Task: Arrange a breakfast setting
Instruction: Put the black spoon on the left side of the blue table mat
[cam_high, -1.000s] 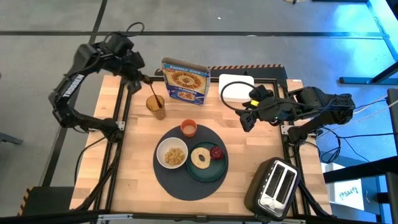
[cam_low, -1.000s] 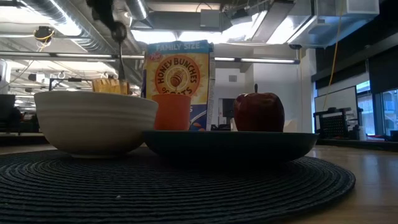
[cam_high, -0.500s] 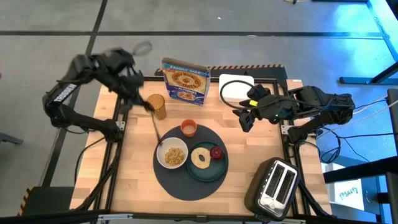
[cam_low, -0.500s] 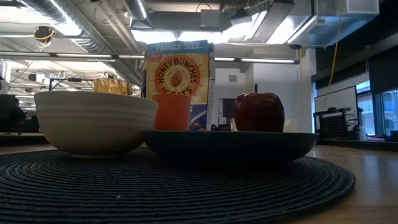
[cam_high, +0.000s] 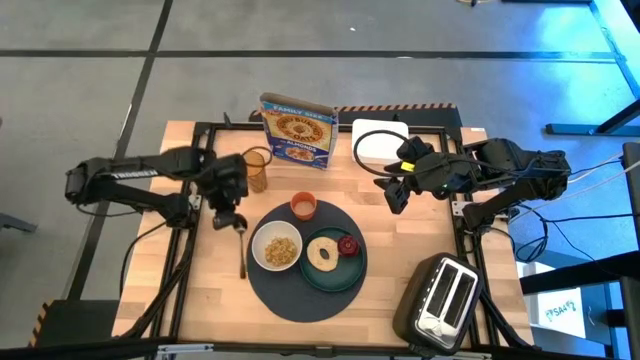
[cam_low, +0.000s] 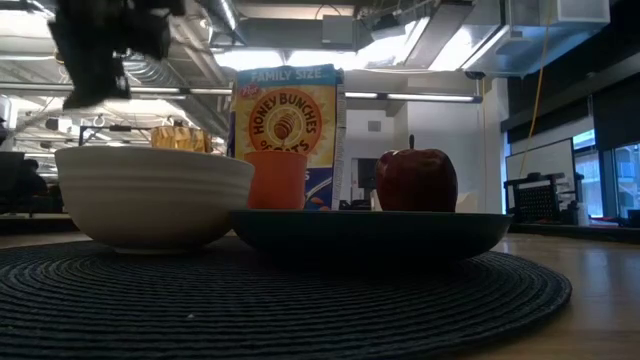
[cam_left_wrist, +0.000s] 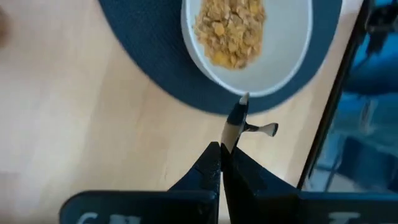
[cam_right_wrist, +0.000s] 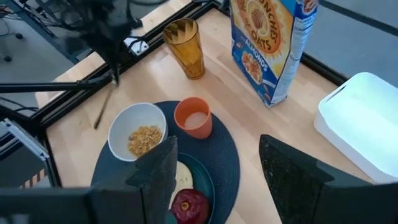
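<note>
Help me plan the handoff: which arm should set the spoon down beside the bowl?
Left. Its hand is shut on the spoon, just beside the bowl. The right hand waits open, far across the table.

The wooden table (cam_high: 210, 290) carries a round placemat (cam_high: 270, 290), cereal box (cam_high: 297, 130), amber glass (cam_high: 256, 170), toaster (cam_high: 445, 297) and white container (cam_high: 380, 143).

A round dark-grey placemat (cam_high: 300, 285) lies at the lower centre of the high view, carrying a white bowl (cam_high: 277, 247) of cereal on its left, a teal plate (cam_high: 338, 270) with a tan ring bagel (cam_high: 324, 253) and a small dark-red fruit (cam_high: 347, 245) on its right, and a small orange cup (cam_high: 304, 206) at its upper edge. Left of the placemat a spoon (cam_high: 242, 252) points down-frame, pinched at its upper end by the left gripper (cam_high: 228, 221); whether its tip touches the desk (cam_high: 215, 290) is hard to tell.
</note>
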